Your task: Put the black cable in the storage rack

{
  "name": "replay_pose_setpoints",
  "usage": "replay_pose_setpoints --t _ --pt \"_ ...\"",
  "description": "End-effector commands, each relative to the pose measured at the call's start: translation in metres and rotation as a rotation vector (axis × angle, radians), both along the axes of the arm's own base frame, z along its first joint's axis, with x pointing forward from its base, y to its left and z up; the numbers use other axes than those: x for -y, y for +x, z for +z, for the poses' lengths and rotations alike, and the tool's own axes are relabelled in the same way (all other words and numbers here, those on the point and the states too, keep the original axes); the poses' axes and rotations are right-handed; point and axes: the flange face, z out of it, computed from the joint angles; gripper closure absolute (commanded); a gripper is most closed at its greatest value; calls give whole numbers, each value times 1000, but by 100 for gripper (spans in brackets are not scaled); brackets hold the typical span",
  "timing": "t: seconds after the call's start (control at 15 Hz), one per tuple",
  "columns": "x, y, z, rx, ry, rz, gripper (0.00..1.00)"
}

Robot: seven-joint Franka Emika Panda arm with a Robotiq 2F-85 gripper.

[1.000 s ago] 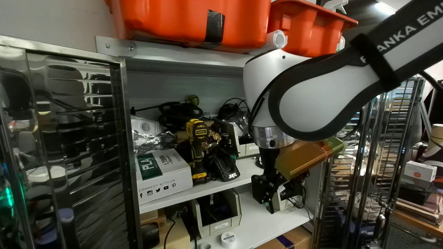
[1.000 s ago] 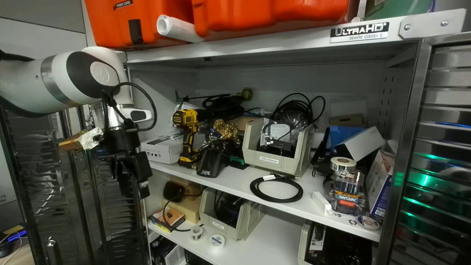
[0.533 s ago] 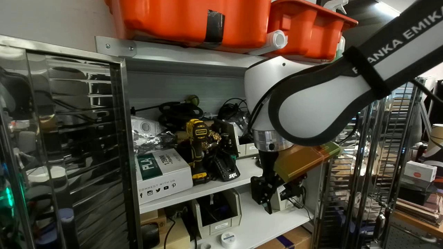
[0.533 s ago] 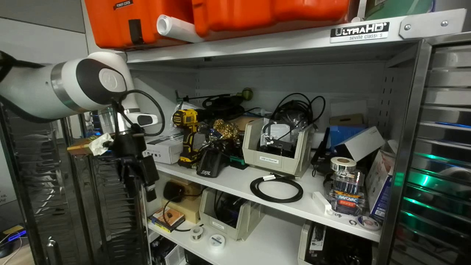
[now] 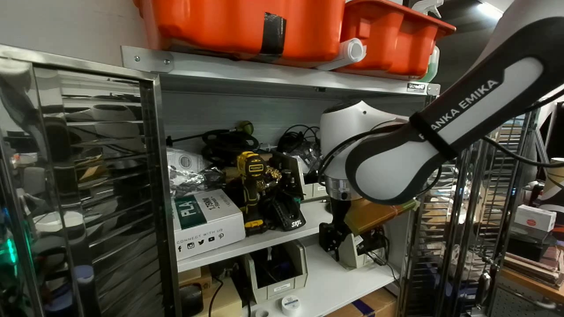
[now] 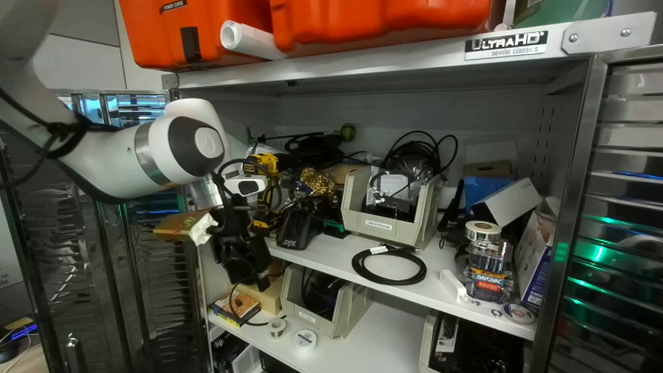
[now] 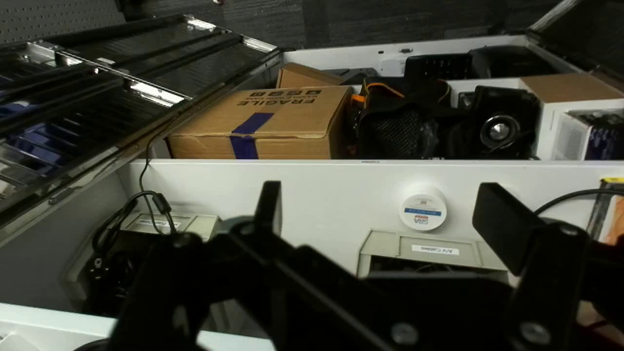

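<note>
The black cable (image 6: 396, 282) lies in a loose coil with a white tag on the middle shelf, near its front edge. The storage rack (image 6: 321, 254) is pale grey-white with flat shelves and also shows in an exterior view (image 5: 246, 75). My gripper (image 6: 252, 274) points down in front of the rack, apart from the cable and on the drill's side of it. In the wrist view my gripper (image 7: 382, 207) is open, its fingers wide apart with nothing between them. In an exterior view the arm and gripper (image 5: 330, 246) hide most of the cable.
A grey bin of cables (image 6: 380, 228), a yellow drill (image 5: 251, 189) and a charger (image 6: 298, 228) stand on the middle shelf. A lower bin (image 7: 434, 248) and a white spool (image 7: 423, 212) sit below. Open chrome doors (image 6: 601, 207) flank the rack. Orange bins (image 5: 246, 26) stand on top.
The arm and gripper have moved right and slightly down in an exterior view, closer to the shelves and the cable. The gripper stays empty. The cable has not moved.
</note>
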Motion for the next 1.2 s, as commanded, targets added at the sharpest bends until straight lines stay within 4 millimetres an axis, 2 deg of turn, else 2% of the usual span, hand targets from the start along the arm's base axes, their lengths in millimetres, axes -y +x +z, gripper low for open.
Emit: replay_pose_setpoints --t 0.0,0.27,0.53,0.87,1.13 --pt "24 38 8 88 29 -95 0" --pt "51 64 35 213 75 -217 0" --pt "81 79 54 291 102 -329 0" --pt "129 91 64 381 63 -445 0" --pt "163 96 58 400 29 -490 0"
